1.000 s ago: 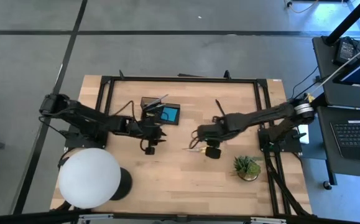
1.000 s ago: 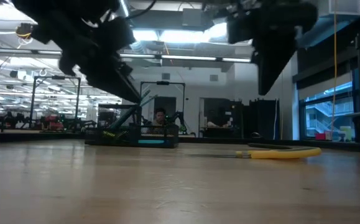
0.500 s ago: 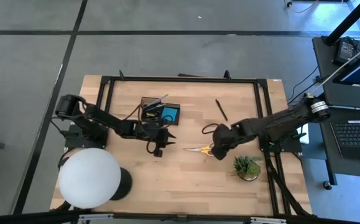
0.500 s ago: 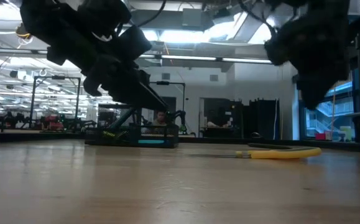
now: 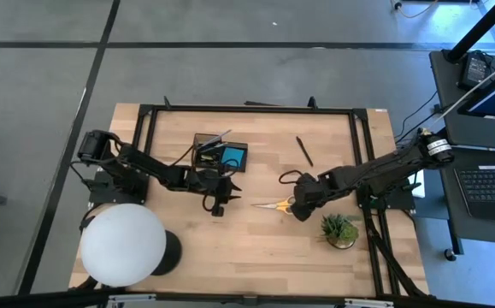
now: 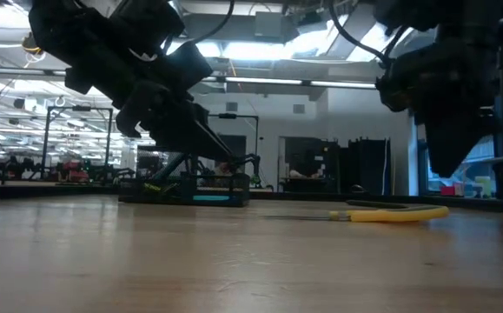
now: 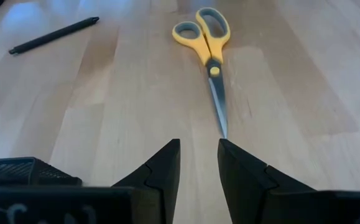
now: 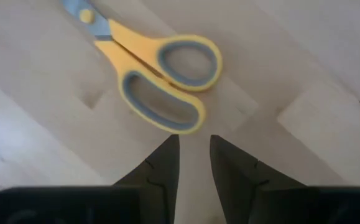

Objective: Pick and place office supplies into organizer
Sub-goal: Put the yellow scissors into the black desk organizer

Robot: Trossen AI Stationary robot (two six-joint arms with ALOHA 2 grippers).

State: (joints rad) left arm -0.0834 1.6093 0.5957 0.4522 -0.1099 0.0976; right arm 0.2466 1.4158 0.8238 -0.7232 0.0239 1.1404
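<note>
The yellow-handled scissors (image 5: 274, 204) lie flat on the wooden table between my two grippers, blades pointing to the table's left; they also show as scissors (image 6: 390, 212). My right gripper (image 8: 194, 149) hovers just right of the handle loops (image 8: 167, 81), fingers part open with a clear gap between them. My left gripper (image 7: 198, 155) hangs left of the blade tips (image 7: 223, 127), part open the same way, touching nothing. The black organizer (image 5: 221, 154) stands behind the left gripper, holding a blue note pad and upright pens. A dark pen (image 5: 303, 151) lies flat nearer the far edge.
A big white globe lamp (image 5: 123, 244) stands at the near left corner. A small green potted plant (image 5: 339, 229) sits just near-right of the right gripper. A black metal frame (image 5: 247, 109) borders the table's far side and ends. Bare wood lies in front of the scissors.
My right gripper has drawn back toward the table's right edge, uncovering the scissors' handles, and its arm has swung nearer. My left gripper has shifted slightly right and lower. The scissors have stayed where they were.
</note>
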